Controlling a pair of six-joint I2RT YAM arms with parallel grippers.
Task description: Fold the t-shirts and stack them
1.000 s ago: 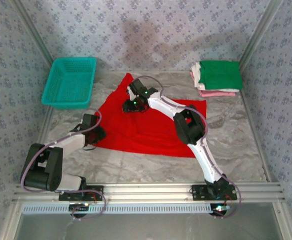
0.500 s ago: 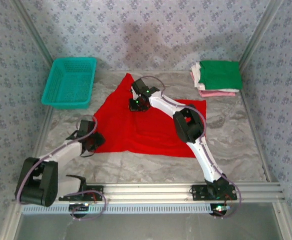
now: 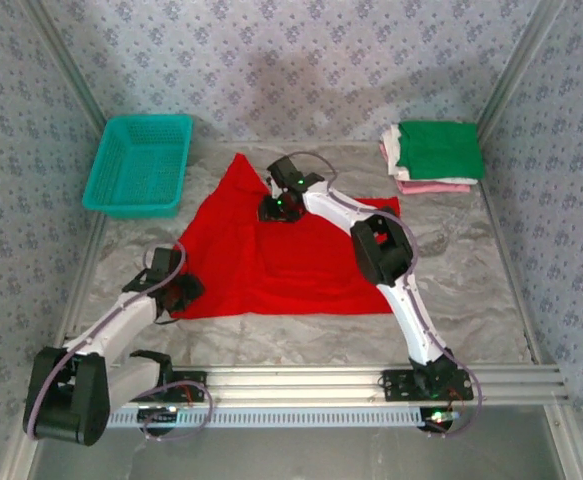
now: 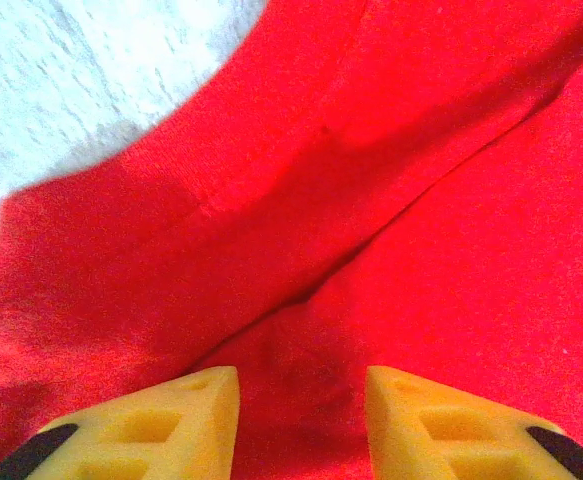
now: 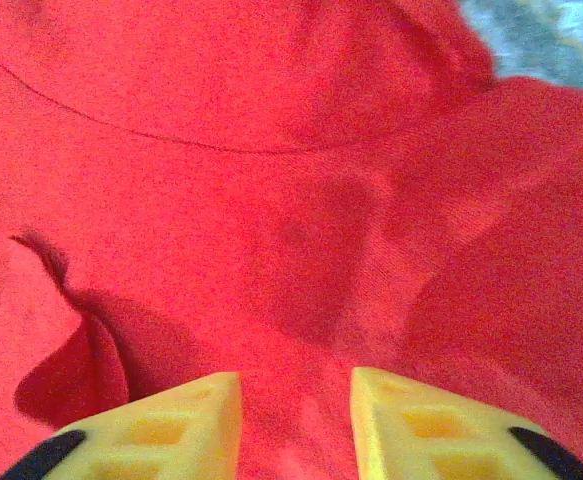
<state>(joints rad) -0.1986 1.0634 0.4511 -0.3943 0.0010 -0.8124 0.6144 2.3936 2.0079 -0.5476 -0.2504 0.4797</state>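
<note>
The bright red t-shirt [image 3: 281, 260] lies spread flat in the middle of the marble table [image 3: 471, 290]. My left gripper [image 3: 179, 292] is low over its near left corner. In the left wrist view the left gripper [image 4: 303, 385] is open, with red cloth [image 4: 391, 200] and a fold line under the gap. My right gripper [image 3: 274, 208] hovers over the shirt's far edge. In the right wrist view the right gripper [image 5: 296, 390] is open above rumpled red cloth [image 5: 271, 150] and a curved seam. The other t-shirts sit folded in a stack [image 3: 433, 152] at the far right, green on top, white and pink beneath.
A teal mesh basket [image 3: 139, 163] stands at the far left. Patterned walls and metal posts close in the table on three sides. A metal rail [image 3: 301, 380] carrying both arm bases runs along the near edge.
The left arm has drawn back toward the near left, and the shirt's near left corner came with it, so the cloth lies wider and flatter. The right gripper shifted slightly to the right.
</note>
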